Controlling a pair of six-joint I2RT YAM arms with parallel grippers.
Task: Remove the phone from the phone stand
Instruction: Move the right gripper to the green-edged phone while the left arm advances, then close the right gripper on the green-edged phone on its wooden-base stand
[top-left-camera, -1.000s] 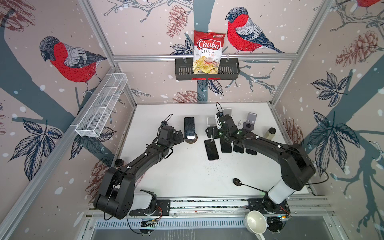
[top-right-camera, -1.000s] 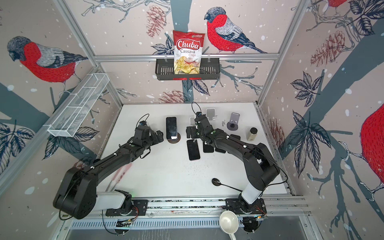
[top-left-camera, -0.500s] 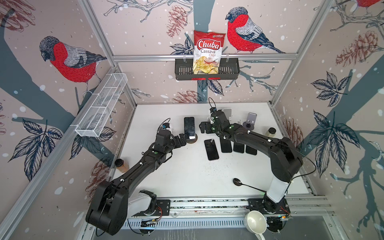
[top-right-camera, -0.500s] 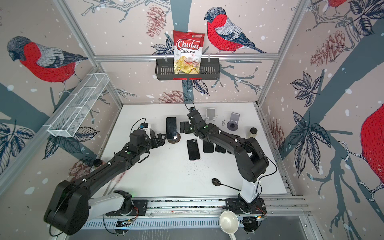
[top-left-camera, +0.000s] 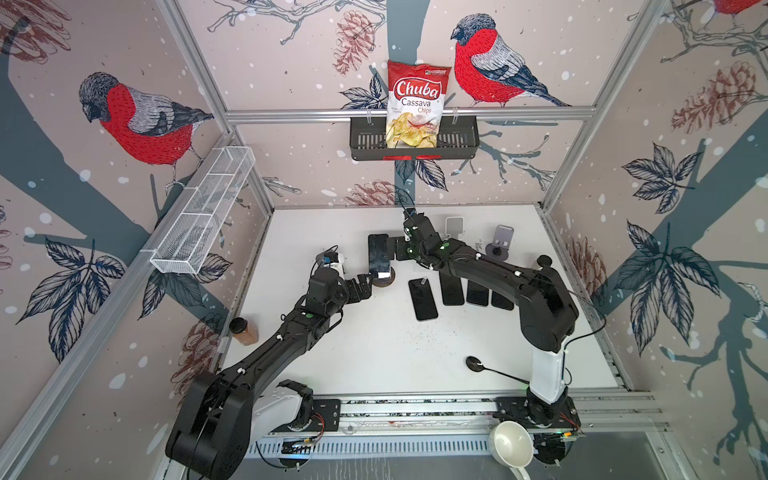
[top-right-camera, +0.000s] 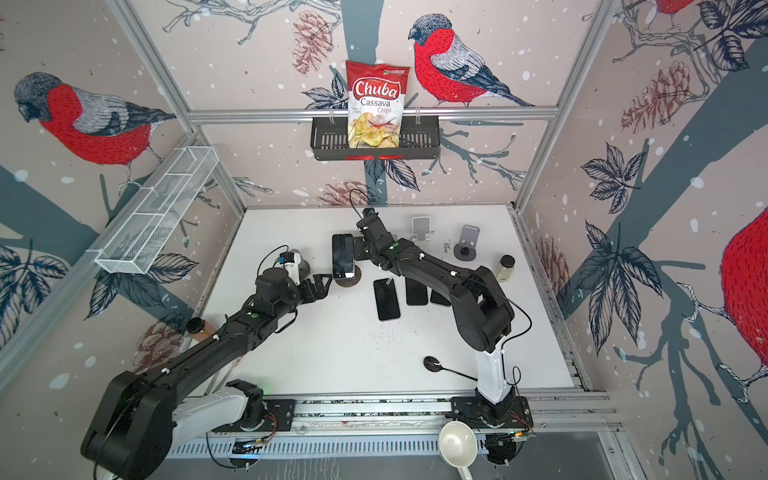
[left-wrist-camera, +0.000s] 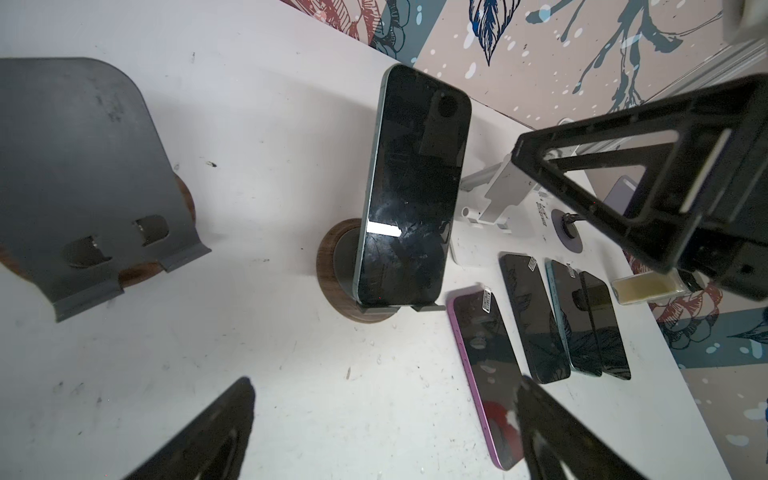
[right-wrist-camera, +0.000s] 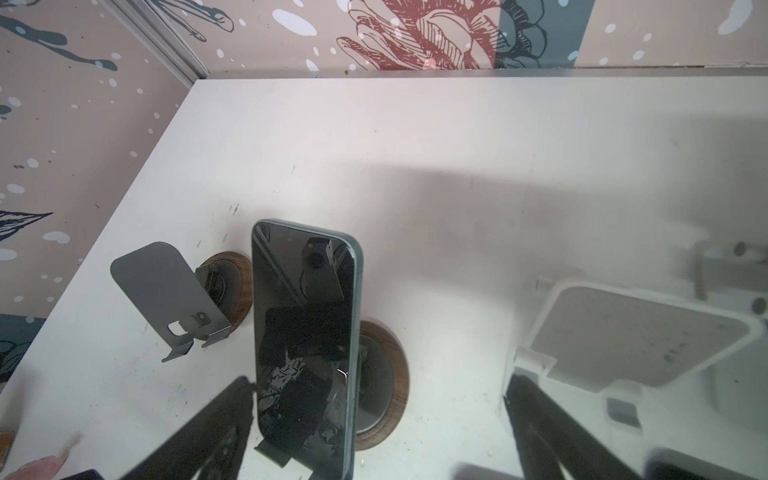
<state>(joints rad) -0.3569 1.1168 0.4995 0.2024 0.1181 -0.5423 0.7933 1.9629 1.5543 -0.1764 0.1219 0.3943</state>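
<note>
The phone (top-left-camera: 379, 259) (top-right-camera: 343, 257), dark-screened with a pale green edge, leans upright on the phone stand, whose round wooden base (top-left-camera: 384, 283) (top-right-camera: 348, 281) rests on the white table. My left gripper (top-left-camera: 365, 286) (top-right-camera: 322, 286) is open just left of the base, with nothing between its fingers (left-wrist-camera: 224, 424). My right gripper (top-left-camera: 392, 251) (top-right-camera: 357, 249) is open at the phone's right side. In the right wrist view the phone (right-wrist-camera: 305, 332) stands between the open fingers, close to one fingertip (right-wrist-camera: 245, 390).
An empty grey stand (left-wrist-camera: 83, 166) (right-wrist-camera: 166, 291) stands left of the phone. Several phones (top-left-camera: 423, 299) lie flat to its right. A white stand (top-left-camera: 454, 226) and a purple stand (top-left-camera: 503, 241) are behind them. A spice jar (top-left-camera: 243, 330), a black spoon (top-left-camera: 478, 364) and a jar (top-right-camera: 505, 266) are nearby.
My right gripper has swung left from the row of flat phones to the phone's side. My left gripper has shifted slightly forward and right, toward the stand's base.
</note>
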